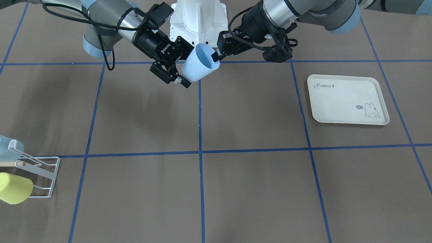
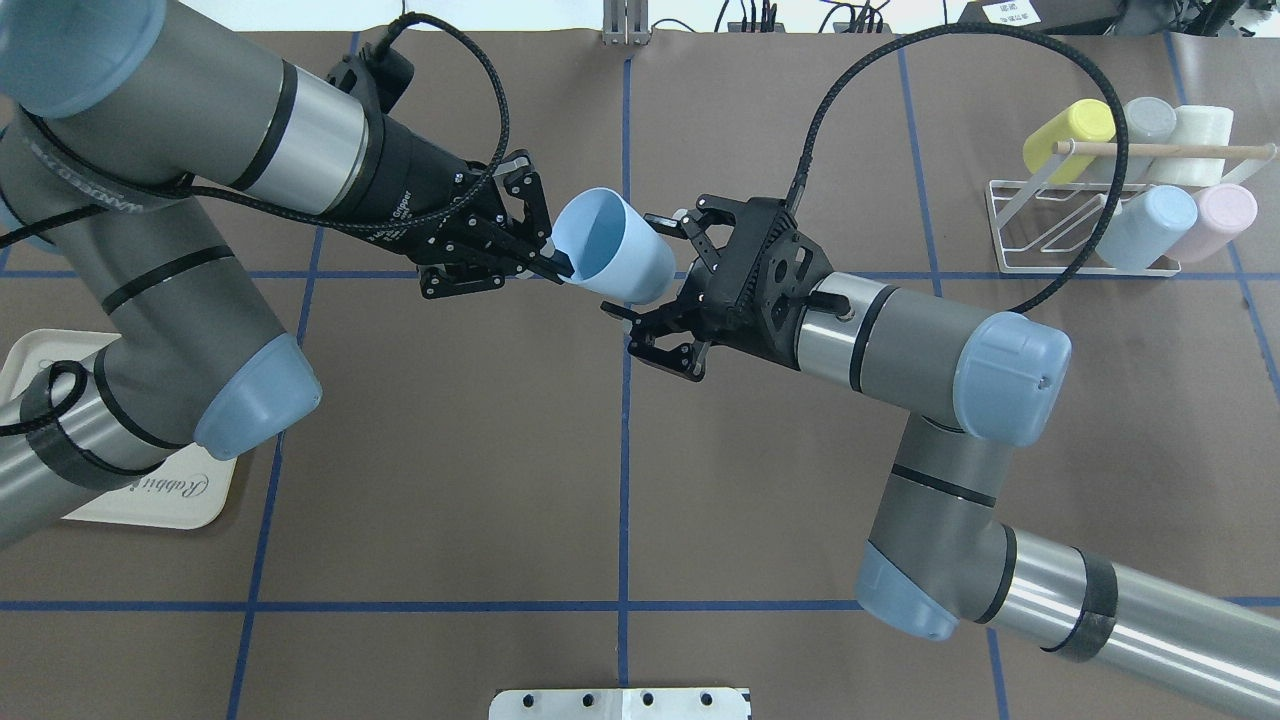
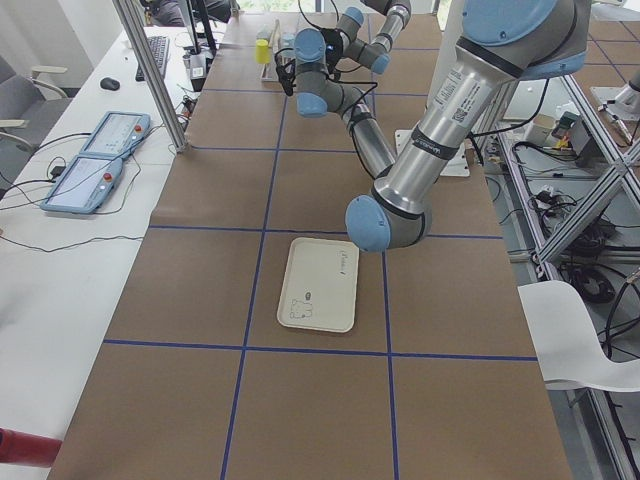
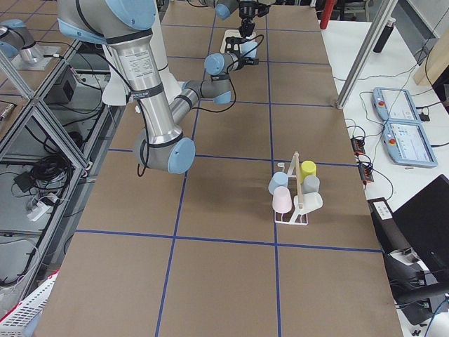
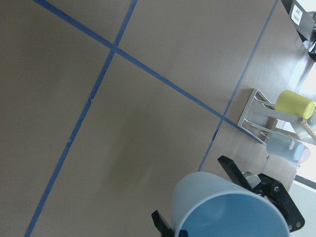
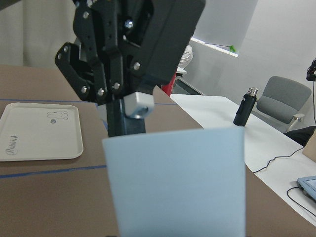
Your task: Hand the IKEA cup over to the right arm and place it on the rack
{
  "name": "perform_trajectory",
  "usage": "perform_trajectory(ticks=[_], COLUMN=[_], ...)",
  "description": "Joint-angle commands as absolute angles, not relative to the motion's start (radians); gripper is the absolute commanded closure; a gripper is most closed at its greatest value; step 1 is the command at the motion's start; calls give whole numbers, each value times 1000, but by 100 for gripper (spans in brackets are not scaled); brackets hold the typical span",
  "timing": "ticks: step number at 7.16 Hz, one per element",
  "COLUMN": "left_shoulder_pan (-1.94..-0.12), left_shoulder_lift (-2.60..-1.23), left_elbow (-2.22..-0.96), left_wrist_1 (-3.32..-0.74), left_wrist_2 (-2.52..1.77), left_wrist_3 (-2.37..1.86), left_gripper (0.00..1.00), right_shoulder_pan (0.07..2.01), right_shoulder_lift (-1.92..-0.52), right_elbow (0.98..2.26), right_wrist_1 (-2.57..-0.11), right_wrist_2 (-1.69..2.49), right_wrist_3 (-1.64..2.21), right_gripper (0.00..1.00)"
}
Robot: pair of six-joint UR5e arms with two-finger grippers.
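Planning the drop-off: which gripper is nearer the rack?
Right. The right gripper sits on the side of the cup facing the rack; the left gripper grips its far rim.

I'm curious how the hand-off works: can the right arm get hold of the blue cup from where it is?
Probably yes. The right gripper is open, straddling the blue cup at its base; the left gripper pinches only the rim, leaving that end free.
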State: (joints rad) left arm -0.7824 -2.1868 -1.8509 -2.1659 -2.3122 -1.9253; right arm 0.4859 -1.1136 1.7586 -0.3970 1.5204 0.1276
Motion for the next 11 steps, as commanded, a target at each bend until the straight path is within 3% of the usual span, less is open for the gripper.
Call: perform_trajectory(ticks=[1, 2, 4, 5, 6, 9, 11], left_shoulder_pan=[-782, -782, -782, -782, -782, -810, -868], left_shoulder_lift=[-2187, -2187, -2187, -2187, -2189, -2177, -2075], left_elbow=[-1845, -1845, -1845, -1845, -1848, -1855, -1856], left_wrist_1=[-2166, -2166, -2166, -2166, -2167, -2155, -2152], left_wrist_2=[-2312, -2312, -2312, -2312, -2312, -2309, -2296], left_wrist_3=[-1925, -1925, -1924, -1924, -1915, -1888, -1722], left_gripper=[100, 100, 100, 78, 1, 0, 0], right_shoulder_pan=[485, 485, 485, 483, 482, 495, 550], right_shoulder_lift=[-1114, -1114, -1117, -1123, -1127, -1141, -1157], right_elbow=[1763, 1763, 1766, 1767, 1766, 1756, 1796], right_wrist_1=[-396, -396, -396, -397, -397, -423, -645], right_wrist_2=[1520, 1519, 1516, 1500, 1497, 1499, 1505], right_wrist_3=[126, 126, 126, 124, 124, 118, 118], right_gripper=[12, 13, 39, 46, 48, 51, 56])
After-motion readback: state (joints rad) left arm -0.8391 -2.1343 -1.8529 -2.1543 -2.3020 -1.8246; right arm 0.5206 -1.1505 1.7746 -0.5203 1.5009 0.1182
